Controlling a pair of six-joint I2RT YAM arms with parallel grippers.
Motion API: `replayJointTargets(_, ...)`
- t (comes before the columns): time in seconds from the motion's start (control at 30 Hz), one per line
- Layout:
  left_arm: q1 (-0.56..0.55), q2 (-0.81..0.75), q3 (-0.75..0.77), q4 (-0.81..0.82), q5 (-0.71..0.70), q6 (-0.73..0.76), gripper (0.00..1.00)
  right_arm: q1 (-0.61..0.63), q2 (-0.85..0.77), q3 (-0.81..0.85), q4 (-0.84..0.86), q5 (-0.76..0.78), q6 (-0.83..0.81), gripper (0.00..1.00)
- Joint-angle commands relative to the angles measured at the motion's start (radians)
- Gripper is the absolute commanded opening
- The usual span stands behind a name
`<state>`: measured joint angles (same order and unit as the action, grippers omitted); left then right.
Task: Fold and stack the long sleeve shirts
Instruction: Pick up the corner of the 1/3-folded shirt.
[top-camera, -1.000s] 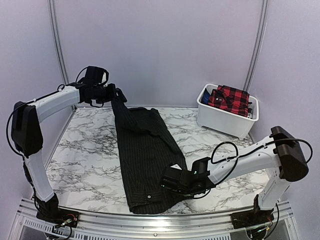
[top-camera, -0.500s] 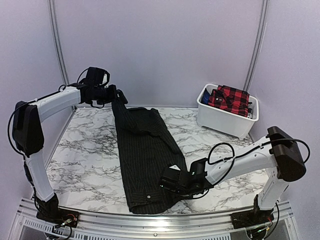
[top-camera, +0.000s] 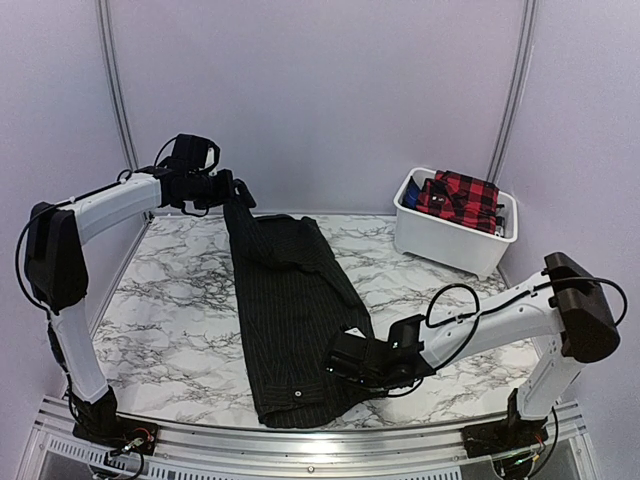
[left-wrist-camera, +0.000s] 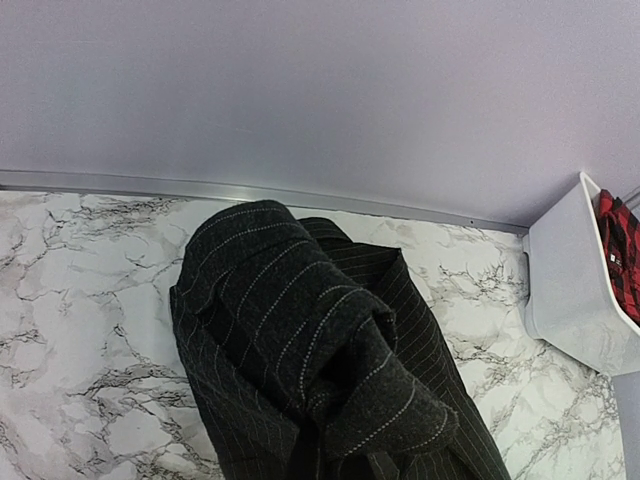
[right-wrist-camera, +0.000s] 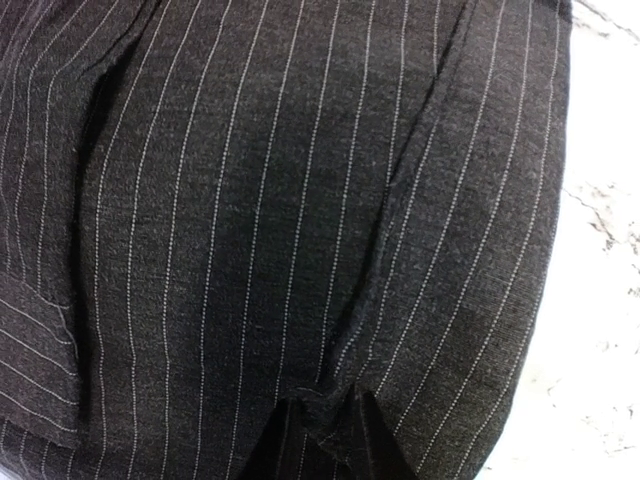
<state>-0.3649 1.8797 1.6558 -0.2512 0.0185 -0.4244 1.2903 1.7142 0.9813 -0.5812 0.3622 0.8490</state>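
The black pinstriped long sleeve shirt (top-camera: 290, 300) lies lengthwise down the middle of the marble table (top-camera: 170, 300). Its far end is lifted off the table, and my left gripper (top-camera: 232, 192) is shut on it. In the left wrist view the bunched cloth (left-wrist-camera: 300, 340) hides the fingers. My right gripper (top-camera: 338, 362) rests low on the shirt's near right edge. In the right wrist view its fingers (right-wrist-camera: 272, 455) are closing on a small fold of the striped cloth (right-wrist-camera: 250, 200) at the gripper (right-wrist-camera: 325, 430).
A white bin (top-camera: 440, 240) at the back right holds a folded red-and-black plaid shirt (top-camera: 458, 195). It also shows in the left wrist view as the bin (left-wrist-camera: 565, 280) with plaid (left-wrist-camera: 622, 250). Walls stand close behind and beside the table.
My right gripper opened briefly and is closing again on a fold at the shirt's near right edge. The left arm has held still with the raised end.
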Motion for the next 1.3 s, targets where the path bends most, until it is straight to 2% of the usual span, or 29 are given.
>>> replayJointTargets(0.0, -0.002, 0.021, 0.033, 0.01, 0.01, -0.002, 0.0, -0.008, -0.039, -0.005, -0.01, 0.018, 0.028, 0.12)
replayJointTargets(0.1, -0.002, 0.021, 0.035, 0.01, 0.011, -0.003, 0.0, -0.008, -0.047, -0.003, -0.016, 0.022, 0.03, 0.1)
replayJointTargets(0.23, -0.002, 0.022, 0.041, 0.011, 0.01, -0.003, 0.0, -0.007, -0.05, 0.004, -0.023, 0.025, 0.026, 0.0)
replayJointTargets(0.7, -0.003, 0.059, 0.197, 0.009, -0.012, 0.022, 0.0, 0.037, -0.1, 0.071, -0.045, -0.003, -0.06, 0.0)
replayJointTargets(1.0, 0.01, 0.067, 0.306, 0.009, -0.08, 0.049, 0.0, 0.047, -0.206, 0.059, 0.064, -0.166, -0.155, 0.0)
replayJointTargets(1.27, 0.048, 0.042, 0.307, 0.009, -0.105, 0.062, 0.0, 0.053, -0.181, 0.054, 0.124, -0.265, -0.179, 0.0)
